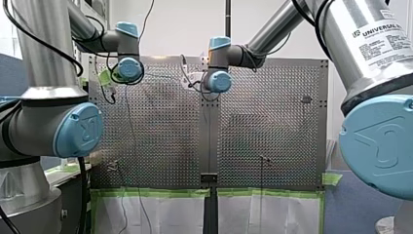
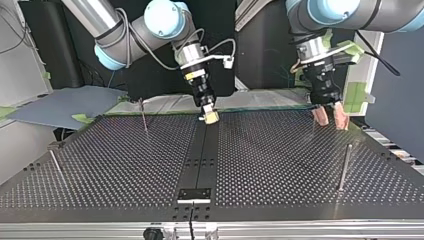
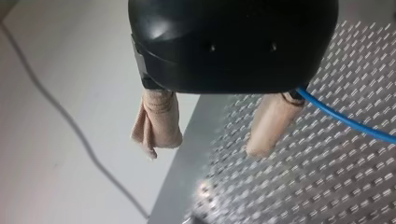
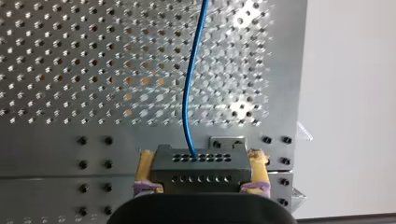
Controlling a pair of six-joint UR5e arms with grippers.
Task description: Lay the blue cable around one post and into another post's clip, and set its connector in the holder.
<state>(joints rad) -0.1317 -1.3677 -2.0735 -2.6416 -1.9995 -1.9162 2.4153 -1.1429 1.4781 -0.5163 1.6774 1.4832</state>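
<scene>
My right gripper (image 4: 201, 179) has yellow pads and is shut on a grey connector (image 4: 201, 167) with rows of small holes. The blue cable (image 4: 189, 93) rises from the connector and runs ahead over the perforated table. In the top view this gripper (image 2: 210, 116) hangs low over the table's far middle. My left gripper (image 3: 210, 135) is open, its beige fingers (image 3: 159, 121) wide apart with nothing between them. The blue cable (image 3: 345, 121) passes along the outer side of one finger. In the top view the left gripper (image 2: 330, 118) hovers at the far right corner.
Thin posts stand on the table at the top view's far left (image 2: 143, 115), near left (image 2: 55, 165) and near right (image 2: 344, 167). A small black holder plate (image 2: 195, 195) sits at the near middle edge. The table's edge (image 3: 182, 154) lies under my left gripper.
</scene>
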